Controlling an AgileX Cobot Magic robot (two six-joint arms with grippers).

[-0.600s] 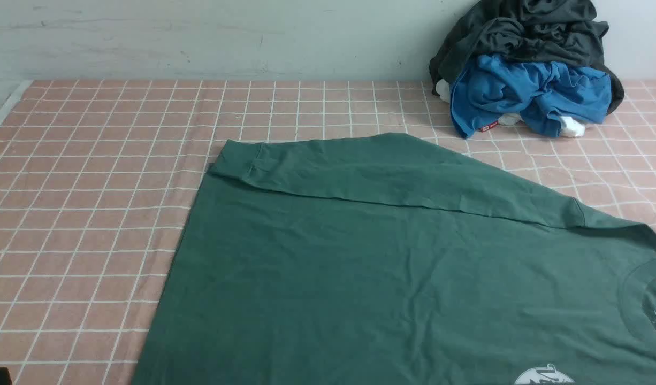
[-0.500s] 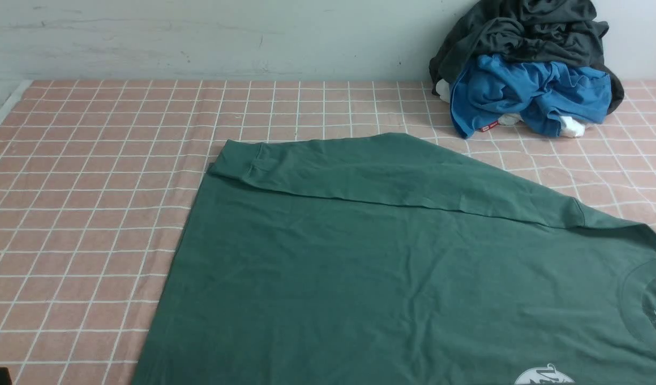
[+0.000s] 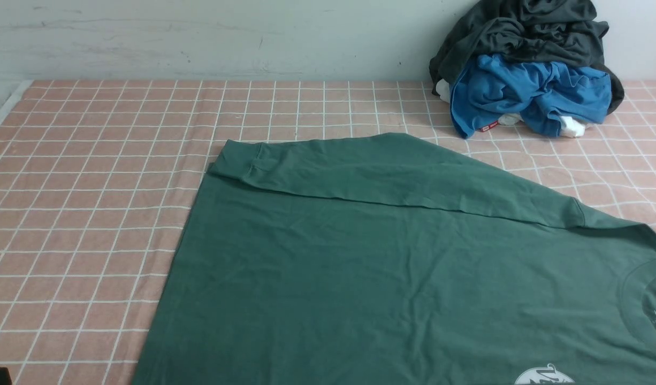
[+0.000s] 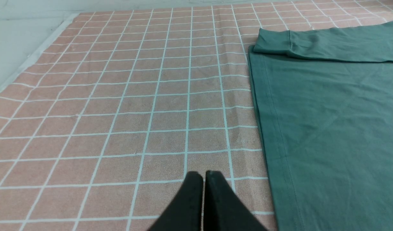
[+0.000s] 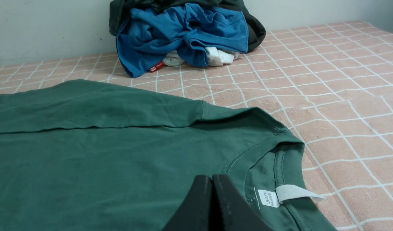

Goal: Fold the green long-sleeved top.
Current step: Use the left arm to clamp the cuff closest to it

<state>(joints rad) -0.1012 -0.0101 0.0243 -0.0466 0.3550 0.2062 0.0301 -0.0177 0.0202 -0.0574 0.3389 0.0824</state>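
Note:
The green long-sleeved top (image 3: 392, 267) lies flat on the pink checked cloth, neck to the right, hem to the left. Its far sleeve (image 3: 392, 171) is folded across the body, cuff at the left. A white chest print (image 3: 544, 376) shows at the front edge. My left gripper (image 4: 203, 175) is shut and empty over bare cloth, just left of the top's hem (image 4: 267, 128). My right gripper (image 5: 212, 177) is shut and empty above the top's chest, beside the collar and its white label (image 5: 269, 198). Only the tip of my left gripper shows in the front view.
A heap of clothes sits at the back right against the wall: a dark grey garment (image 3: 520, 32) over a blue garment (image 3: 526, 93), with white fabric (image 3: 571, 127) beneath. The pink checked cloth (image 3: 92, 176) covers the table. The wall runs along the back.

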